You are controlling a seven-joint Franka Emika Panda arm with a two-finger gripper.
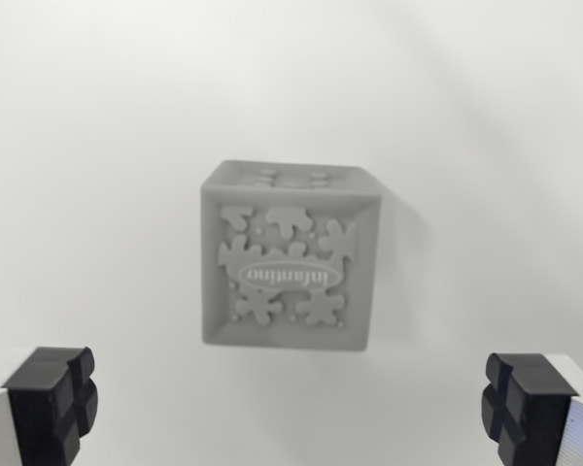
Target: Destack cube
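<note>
A single grey cube [290,254] is seen near the middle of the wrist view, resting on a plain white bench [97,146]. Its facing side is covered with raised puzzle-piece shapes around an oval embossed label, which appears upside down in this view. A narrow strip of a second face, also with raised shapes, is visible toward twelve o'clock. A soft shadow is cast from the cube toward three o'clock. Whether another cube lies beneath it cannot be told from this angle.

The hand [291,408] is held apart, with nothing between its fingers. One black fingertip [53,403] is found at about eight o'clock from the cube, the other at about four o'clock, both at the lower edge of the frame. The cube is not touched by either fingertip and lies well clear of them
</note>
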